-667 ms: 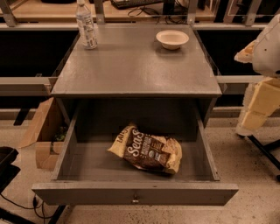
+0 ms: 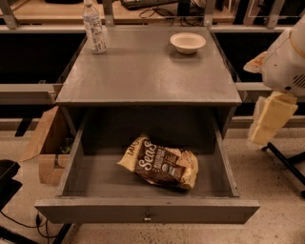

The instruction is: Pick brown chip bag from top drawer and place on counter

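Observation:
The brown chip bag [image 2: 161,163] lies crinkled on the floor of the open top drawer [image 2: 147,210], right of its middle. The drawer is pulled fully out below the grey counter [image 2: 143,71]. My gripper [image 2: 269,119] hangs on the white arm at the right edge of the view, outside the drawer's right wall and at about the counter's front-edge height. It is well apart from the bag and holds nothing I can see.
A clear plastic water bottle [image 2: 93,26] stands at the counter's back left and a white bowl [image 2: 188,42] at its back right. An open cardboard box [image 2: 47,143] sits on the floor left of the cabinet. A wooden desk with cables [image 2: 157,9] runs behind.
The gripper has shifted slightly to the left, toward the drawer's right side. The bag, the drawer, the bottle and the bowl have not moved.

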### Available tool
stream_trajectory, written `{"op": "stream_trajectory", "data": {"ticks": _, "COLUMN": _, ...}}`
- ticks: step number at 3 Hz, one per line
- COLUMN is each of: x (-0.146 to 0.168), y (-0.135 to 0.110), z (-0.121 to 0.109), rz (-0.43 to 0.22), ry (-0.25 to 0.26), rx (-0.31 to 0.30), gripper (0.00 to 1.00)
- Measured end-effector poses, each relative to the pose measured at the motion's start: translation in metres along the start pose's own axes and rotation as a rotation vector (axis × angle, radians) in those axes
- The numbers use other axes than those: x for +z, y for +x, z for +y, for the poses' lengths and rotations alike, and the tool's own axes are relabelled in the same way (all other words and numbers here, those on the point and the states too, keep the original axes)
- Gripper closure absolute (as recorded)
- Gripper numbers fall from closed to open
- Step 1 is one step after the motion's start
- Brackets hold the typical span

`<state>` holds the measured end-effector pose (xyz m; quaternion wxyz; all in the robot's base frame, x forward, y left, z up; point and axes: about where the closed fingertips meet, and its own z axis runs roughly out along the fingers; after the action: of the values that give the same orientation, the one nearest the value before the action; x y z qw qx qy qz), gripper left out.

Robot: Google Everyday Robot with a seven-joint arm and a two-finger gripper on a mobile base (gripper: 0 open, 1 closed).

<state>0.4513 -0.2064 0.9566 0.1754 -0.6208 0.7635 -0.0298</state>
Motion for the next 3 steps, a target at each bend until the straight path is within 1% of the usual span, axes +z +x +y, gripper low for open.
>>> {"op": "stream_trajectory", "data": {"ticks": 1, "x": 0.067, "y": -0.024, "z": 0.006, "rz": -0.092, "ry": -0.03, "rx": -0.073, "gripper": 0.0}}
{"op": "stream_trajectory", "data": {"ticks": 2, "x": 0.131, "y": -0.044, "z": 0.022, "rz": -0.164, "ry": -0.053, "rx": -0.103, "gripper": 0.0}}
{"op": "stream_trajectory", "data": {"ticks": 3, "x": 0.199, "y": -0.068, "z": 0.036, "rz": -0.235, "ry": -0.067, "rx": -0.101, "gripper": 0.0}}
